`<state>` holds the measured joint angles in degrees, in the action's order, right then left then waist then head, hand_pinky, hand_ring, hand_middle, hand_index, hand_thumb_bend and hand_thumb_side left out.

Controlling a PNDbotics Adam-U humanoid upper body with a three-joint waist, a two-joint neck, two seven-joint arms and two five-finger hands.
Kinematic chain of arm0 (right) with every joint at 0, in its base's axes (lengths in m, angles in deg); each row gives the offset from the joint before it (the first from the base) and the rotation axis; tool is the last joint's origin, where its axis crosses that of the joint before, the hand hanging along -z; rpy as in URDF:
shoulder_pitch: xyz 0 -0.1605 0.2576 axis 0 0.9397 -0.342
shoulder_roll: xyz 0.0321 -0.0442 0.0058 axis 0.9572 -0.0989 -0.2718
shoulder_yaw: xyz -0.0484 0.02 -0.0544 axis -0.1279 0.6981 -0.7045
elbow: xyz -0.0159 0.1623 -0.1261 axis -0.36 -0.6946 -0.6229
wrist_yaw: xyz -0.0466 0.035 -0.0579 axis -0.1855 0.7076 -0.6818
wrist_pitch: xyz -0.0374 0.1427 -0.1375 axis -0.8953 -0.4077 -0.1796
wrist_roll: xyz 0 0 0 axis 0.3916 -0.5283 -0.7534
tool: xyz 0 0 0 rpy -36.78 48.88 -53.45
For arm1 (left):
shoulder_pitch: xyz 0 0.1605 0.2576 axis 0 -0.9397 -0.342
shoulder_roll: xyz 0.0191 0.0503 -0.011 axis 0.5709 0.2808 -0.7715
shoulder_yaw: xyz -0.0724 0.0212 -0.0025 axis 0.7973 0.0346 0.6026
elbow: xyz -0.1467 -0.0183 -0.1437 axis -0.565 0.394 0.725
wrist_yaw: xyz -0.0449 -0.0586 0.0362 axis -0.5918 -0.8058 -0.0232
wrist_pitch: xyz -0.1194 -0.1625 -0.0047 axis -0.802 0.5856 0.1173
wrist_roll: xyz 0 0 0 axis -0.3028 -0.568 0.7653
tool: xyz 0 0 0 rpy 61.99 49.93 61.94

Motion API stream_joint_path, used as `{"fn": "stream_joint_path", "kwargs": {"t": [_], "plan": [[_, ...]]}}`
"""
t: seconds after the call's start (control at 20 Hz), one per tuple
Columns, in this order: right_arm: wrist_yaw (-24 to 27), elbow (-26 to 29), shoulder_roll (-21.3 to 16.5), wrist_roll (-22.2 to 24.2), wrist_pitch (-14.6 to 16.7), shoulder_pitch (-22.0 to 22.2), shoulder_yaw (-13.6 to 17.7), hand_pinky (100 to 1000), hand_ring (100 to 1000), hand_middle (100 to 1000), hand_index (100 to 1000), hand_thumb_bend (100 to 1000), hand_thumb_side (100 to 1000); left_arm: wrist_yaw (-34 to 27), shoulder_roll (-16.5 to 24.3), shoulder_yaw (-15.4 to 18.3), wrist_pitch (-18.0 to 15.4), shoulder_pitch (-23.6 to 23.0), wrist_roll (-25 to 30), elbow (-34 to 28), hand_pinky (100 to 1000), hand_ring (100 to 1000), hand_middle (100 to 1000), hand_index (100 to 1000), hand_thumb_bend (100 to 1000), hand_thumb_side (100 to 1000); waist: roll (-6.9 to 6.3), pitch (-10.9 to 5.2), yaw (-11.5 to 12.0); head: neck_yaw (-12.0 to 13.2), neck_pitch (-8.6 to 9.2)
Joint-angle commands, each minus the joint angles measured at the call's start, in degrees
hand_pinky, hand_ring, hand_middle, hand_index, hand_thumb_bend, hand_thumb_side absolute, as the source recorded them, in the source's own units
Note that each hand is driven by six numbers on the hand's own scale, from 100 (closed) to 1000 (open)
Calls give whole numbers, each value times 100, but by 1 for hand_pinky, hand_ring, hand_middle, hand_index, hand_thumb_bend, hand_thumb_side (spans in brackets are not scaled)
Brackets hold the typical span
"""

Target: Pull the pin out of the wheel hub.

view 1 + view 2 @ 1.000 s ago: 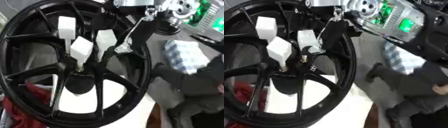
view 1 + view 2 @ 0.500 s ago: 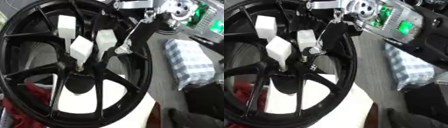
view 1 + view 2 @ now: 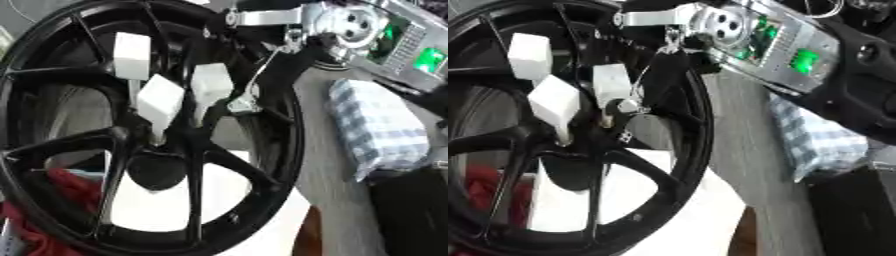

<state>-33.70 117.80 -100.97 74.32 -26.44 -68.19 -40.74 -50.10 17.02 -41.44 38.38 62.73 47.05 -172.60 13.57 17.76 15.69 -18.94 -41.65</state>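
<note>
Left eye view: three white-handled pins (image 3: 161, 100) stand in the black wheel hub (image 3: 153, 170); no lettering is legible. Right eye view: the right hand (image 3: 645, 82) reaches down from the upper right, fingers open near the rightmost pin (image 3: 611, 86).

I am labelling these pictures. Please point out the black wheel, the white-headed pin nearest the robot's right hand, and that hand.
black wheel (image 3: 293, 150), left eye view, on its right rim.
white-headed pin (image 3: 211, 84), left eye view, on its white head.
right hand (image 3: 662, 75), right eye view, on a dark finger.
</note>
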Motion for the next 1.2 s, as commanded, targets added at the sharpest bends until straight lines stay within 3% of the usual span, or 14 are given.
{"fn": "stream_joint_path", "kwargs": {"t": [0.05, 1.2], "plan": [[-30, 38, -170, -32, -36, -48, 59, 744, 772, 690, 755, 407, 100, 39, 61, -8, -8, 36, 25, -108, 899, 584, 513, 720, 100, 788, -62, -66, -5, -28, 61], [-184, -138, -69, 155, -34, -30, -2, 739, 760, 676, 750, 360, 100, 75, -26, -4, 16, 49, 50, -108, 902, 585, 514, 721, 100, 792, -62, -19, 25, -56, 106]]}}
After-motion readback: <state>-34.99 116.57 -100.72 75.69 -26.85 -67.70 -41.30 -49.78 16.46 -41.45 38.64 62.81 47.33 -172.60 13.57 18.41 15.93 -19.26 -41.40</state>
